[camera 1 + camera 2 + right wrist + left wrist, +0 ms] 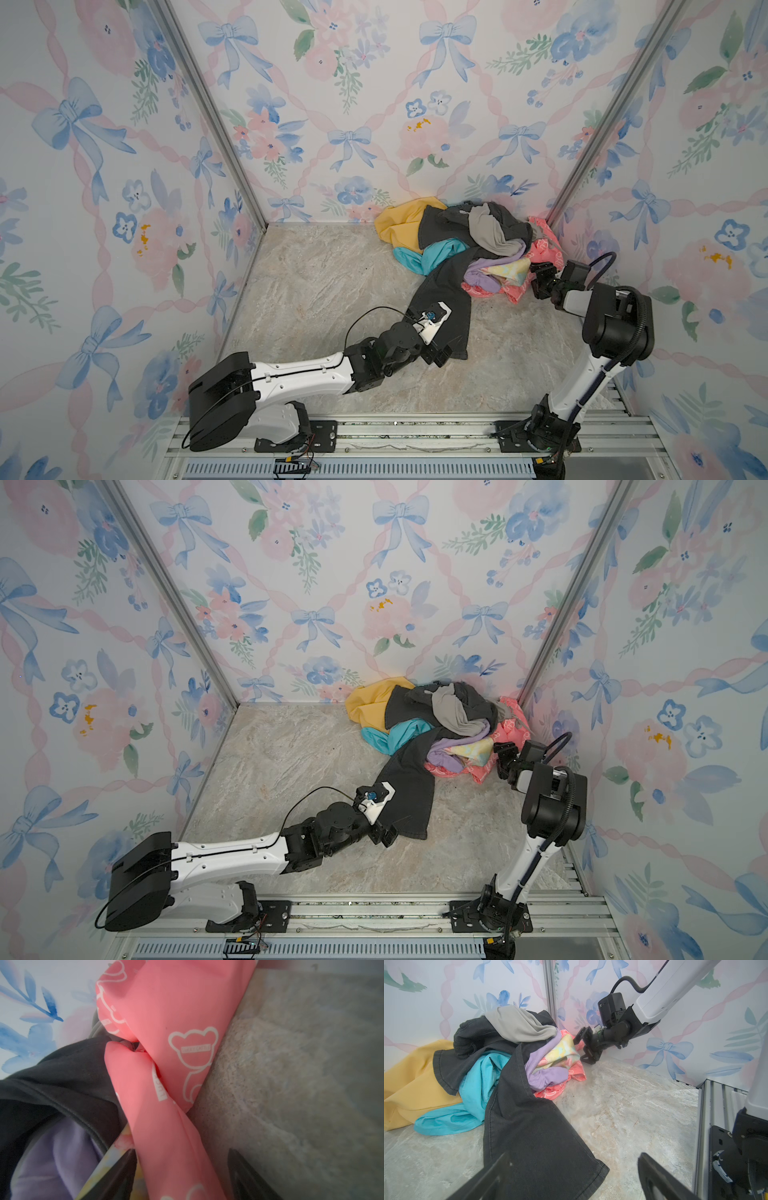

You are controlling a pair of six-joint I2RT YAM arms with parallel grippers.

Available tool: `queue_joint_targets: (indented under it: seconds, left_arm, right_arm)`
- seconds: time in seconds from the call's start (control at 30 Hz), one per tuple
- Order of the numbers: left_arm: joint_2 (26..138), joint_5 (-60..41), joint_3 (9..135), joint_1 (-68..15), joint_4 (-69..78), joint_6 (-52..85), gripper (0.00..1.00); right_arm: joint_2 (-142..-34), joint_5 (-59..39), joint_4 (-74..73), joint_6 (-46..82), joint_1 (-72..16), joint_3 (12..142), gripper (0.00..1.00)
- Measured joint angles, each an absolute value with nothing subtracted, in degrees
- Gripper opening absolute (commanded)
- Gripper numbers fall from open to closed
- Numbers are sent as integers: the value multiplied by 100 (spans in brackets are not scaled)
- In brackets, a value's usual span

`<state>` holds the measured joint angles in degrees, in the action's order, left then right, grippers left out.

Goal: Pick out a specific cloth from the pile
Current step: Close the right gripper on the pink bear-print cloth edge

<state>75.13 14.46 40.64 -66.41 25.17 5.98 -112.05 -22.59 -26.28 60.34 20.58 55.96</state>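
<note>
Grasp step, we reckon. Right hand spread, straddling fold of cloth, not clamped yet. Cloth at pile edge nr wall, partly under tie-dye piece. Left hand released, empty, over dk trouser leg. Next we need: clamp, pull twd bare counter w/o dragging neighbours.

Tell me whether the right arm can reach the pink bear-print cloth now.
Probably yes. The right gripper sits at the pile's edge, jaws open around an uncovered fold of the pink cloth; more of it runs under the lavender piece.
</note>
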Motion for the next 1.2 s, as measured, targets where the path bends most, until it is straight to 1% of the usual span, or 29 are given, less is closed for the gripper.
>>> queue_joint_targets:
  seconds: [0.07,0.2,0.33,0.43,0.47,0.57,0.63,0.67,0.97,1.2]
  left_arm:
    - [7513,1426,4062,-6641,2519,598,98]
    - [7513,1426,4062,-6641,2521,598,98]
    - [7513,1428,4062,-6641,2521,598,98]
    - [7513,1441,4062,-6641,2521,596,98]
    - [7513,1452,4062,-6641,2521,596,98]
    - [7513,1476,4062,-6641,2521,596,98]
    - [7513,1500,4062,-6641,2521,596,98]
    - [7513,1511,4060,-6641,2521,596,98]
    - [7513,1579,4060,-6641,2521,596,98]
    - [7513,1632,4060,-6641,2521,596,98]
  right_arm:
    - [-11251,-2222,-2626,6012,2043,5664,71]
    - [-11448,-2200,-2696,6020,2029,5808,66]
    - [-11577,-2196,-2805,6060,2018,5861,58]
    - [-11620,-2200,-2891,6086,2016,5887,46]
    - [-11638,-2193,-2939,6117,2014,5892,40]
    - [-11651,-2196,-3098,6154,2012,5896,18]
    - [-11651,-2206,-3192,6147,2008,5905,2]
    - [-11651,-2213,-3205,6152,2008,5918,0]
    - [-11579,-2152,-2891,5964,2001,6064,0]
    - [-10742,-1806,-1959,5374,1887,6230,0]
